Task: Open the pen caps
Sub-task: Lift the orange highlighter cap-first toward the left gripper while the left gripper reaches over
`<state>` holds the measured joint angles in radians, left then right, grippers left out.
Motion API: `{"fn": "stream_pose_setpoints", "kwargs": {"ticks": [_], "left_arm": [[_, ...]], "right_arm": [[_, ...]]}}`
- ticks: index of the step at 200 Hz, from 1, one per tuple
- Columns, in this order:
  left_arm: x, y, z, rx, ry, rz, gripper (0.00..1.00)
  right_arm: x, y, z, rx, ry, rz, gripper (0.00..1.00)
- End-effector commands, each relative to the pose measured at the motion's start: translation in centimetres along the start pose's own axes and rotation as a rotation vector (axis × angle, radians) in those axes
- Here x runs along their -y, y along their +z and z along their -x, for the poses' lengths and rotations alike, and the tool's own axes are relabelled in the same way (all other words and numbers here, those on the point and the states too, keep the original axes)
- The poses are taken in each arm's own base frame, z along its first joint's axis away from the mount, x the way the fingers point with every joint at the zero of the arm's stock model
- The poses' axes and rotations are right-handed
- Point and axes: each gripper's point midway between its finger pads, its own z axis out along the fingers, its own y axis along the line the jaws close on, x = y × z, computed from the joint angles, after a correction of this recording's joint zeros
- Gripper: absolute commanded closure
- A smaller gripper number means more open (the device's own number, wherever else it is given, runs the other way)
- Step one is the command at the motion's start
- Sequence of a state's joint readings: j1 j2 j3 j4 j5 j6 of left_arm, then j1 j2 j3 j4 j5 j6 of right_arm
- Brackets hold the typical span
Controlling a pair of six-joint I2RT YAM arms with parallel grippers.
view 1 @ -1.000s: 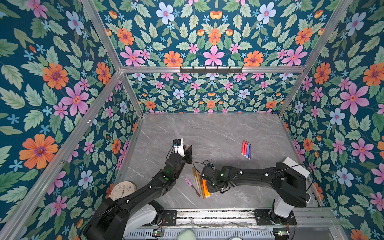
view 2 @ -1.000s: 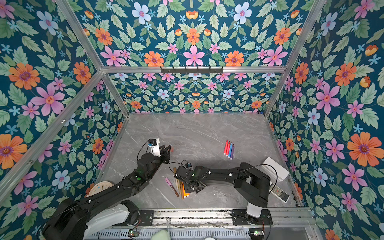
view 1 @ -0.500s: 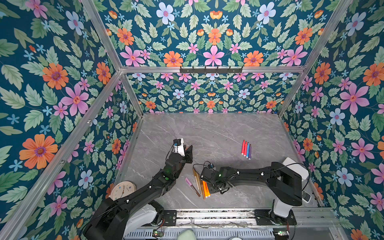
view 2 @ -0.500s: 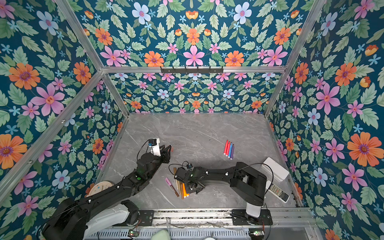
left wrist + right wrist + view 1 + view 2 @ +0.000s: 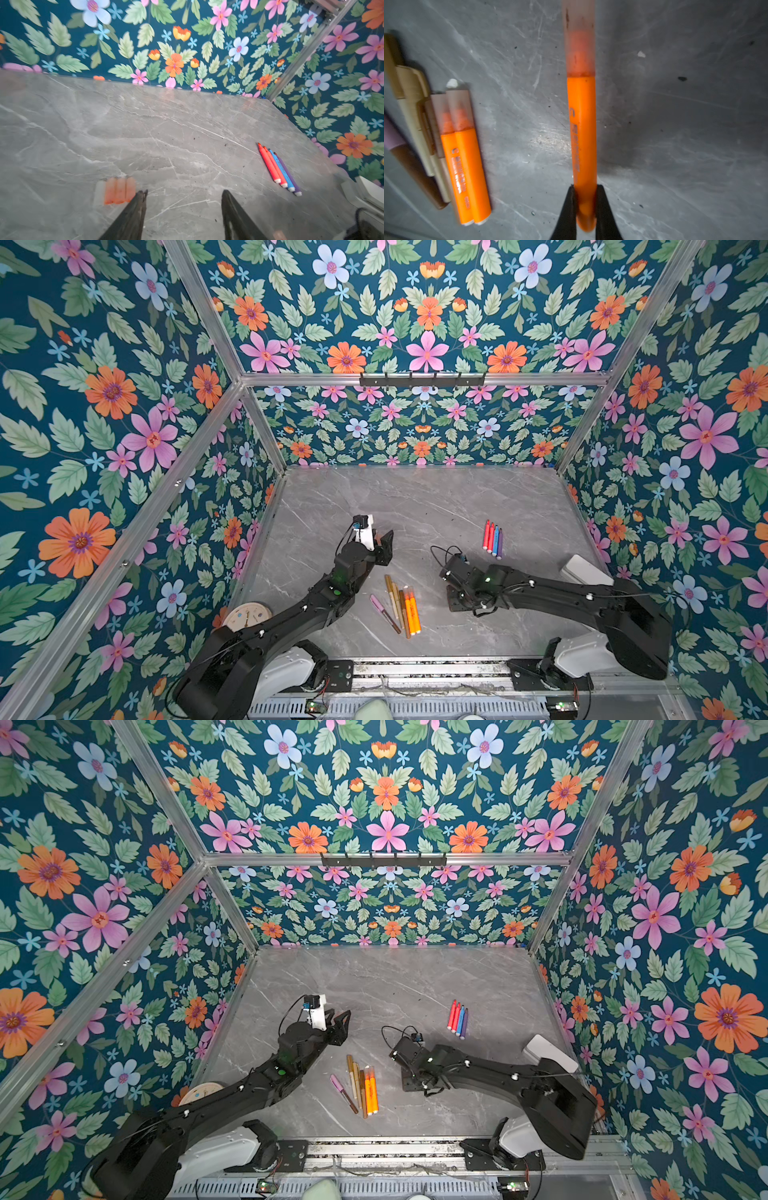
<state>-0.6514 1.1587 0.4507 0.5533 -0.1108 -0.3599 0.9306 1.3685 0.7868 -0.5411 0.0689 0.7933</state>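
Right gripper point(image 5: 584, 187) moved off pen pile point(image 5: 409, 610), rightward; jaws clamped on orange pen point(image 5: 582, 135) at rear end. Frosted cap point(image 5: 579, 41) on, at far end, ahead of jaws. Left gripper point(image 5: 184, 193) jaws apart, wider than before, empty, over tabletop point(image 5: 166, 135).

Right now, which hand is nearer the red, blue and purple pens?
Right. The right hand is just front-left of the pens; the left hand is farther off to their left.
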Motion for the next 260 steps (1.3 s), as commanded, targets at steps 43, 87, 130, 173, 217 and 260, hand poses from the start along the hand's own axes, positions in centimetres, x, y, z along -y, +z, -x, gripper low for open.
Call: {"fn": "stream_pose_setpoints", "kwargs": {"ticks": [43, 87, 130, 173, 217, 260], "left_arm": [[12.3, 2.8, -3.4, -0.278, -0.155, -0.603, 0.42], [15.9, 2.9, -3.0, -0.326, -0.296, -0.725, 0.41], [17.9, 2.7, -2.8, -0.349, -0.413, -0.833, 0.42], [20.6, 1.7, -3.7, -0.399, -0.387, -0.894, 0.43], [21.2, 1.5, -4.0, -0.407, -0.375, -0.897, 0.57], [21.7, 1.4, -4.3, -0.421, -0.372, -0.909, 0.57]], "right_arm": [[-2.0, -6.3, 1.0, 0.172, -0.085, 0.378, 1.0], [-0.8, -6.6, 0.2, 0.182, -0.07, 0.366, 1.0], [0.1, -8.0, 0.4, 0.235, -0.064, 0.349, 1.0], [0.7, -8.9, 0.9, 0.258, -0.08, 0.311, 1.0], [0.8, -9.2, 1.3, 0.277, -0.088, 0.303, 1.0], [0.7, -9.6, 1.6, 0.283, -0.094, 0.304, 1.0]]}}
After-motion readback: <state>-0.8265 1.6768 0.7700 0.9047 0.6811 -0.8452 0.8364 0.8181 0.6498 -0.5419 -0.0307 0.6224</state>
